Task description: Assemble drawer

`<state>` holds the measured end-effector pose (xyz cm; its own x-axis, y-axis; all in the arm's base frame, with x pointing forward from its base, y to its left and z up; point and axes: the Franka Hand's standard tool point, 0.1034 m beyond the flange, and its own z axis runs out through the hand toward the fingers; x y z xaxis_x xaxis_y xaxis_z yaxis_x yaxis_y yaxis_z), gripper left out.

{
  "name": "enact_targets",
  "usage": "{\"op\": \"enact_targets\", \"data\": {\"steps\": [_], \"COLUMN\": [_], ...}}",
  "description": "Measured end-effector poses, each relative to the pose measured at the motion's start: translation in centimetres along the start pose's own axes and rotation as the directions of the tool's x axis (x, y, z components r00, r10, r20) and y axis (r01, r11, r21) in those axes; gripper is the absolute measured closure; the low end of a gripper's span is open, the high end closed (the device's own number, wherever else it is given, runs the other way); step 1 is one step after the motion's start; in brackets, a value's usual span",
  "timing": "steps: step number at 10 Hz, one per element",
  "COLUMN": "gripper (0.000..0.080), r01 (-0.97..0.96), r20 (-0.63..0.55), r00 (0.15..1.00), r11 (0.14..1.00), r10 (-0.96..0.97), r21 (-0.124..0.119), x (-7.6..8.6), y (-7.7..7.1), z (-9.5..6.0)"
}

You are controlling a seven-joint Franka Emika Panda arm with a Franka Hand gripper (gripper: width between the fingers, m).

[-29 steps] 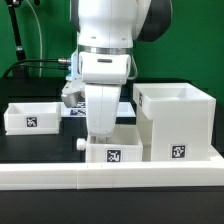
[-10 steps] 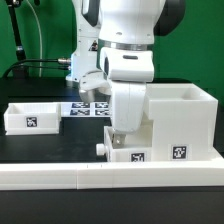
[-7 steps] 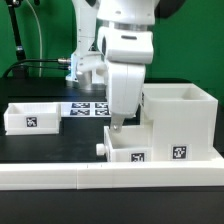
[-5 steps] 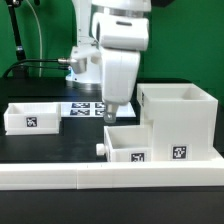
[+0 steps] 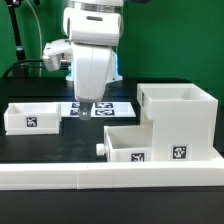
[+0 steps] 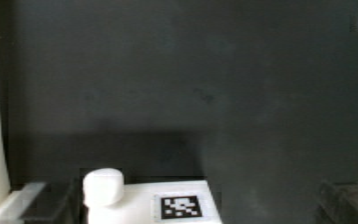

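Toward the exterior view's left, found one tray (image 5: 28, 117) lying loose, well apart, judged awaiting insertion. Midway, noted gripper (image 5: 92, 101) hanging above the bare table with fingers (image 6: 28, 200) spread wide, gripping nothing. Further right, found second tray (image 5: 124, 143) touching the housing (image 5: 180, 122), knob (image 5: 101, 150) outward, likely staged for entry. Fingertips cut off in wrist view

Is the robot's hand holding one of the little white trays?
No, the hand hangs empty in the air, while the tray beside the housing and the other tray both rest on the table.
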<state>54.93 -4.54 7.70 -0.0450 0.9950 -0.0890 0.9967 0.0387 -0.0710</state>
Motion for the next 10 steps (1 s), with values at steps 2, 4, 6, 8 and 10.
{"op": "enact_targets", "data": {"steps": [2, 4, 6, 8, 10], "gripper": [0.0150, 0.0150, 0.0150, 0.0150, 0.0150], "r01": [0.016, 0.044, 0.055, 0.046, 0.050], "r20": [-0.091, -0.147, -0.188, -0.199, -0.208], "r00": [0.996, 0.988, 0.981, 0.979, 0.977], "r11": [1.000, 0.999, 0.998, 0.998, 0.998], "r10": [-0.015, -0.040, -0.050, -0.037, -0.039], "r21": [0.016, 0.020, 0.023, 0.039, 0.046], "x": [-1.5, -2.2, -2.2, -0.7, 0.6], "y": [-0.1, 0.1, 0.2, 0.2, 0.1], "z": [2.3, 3.0, 3.8, 4.6, 5.0]}}
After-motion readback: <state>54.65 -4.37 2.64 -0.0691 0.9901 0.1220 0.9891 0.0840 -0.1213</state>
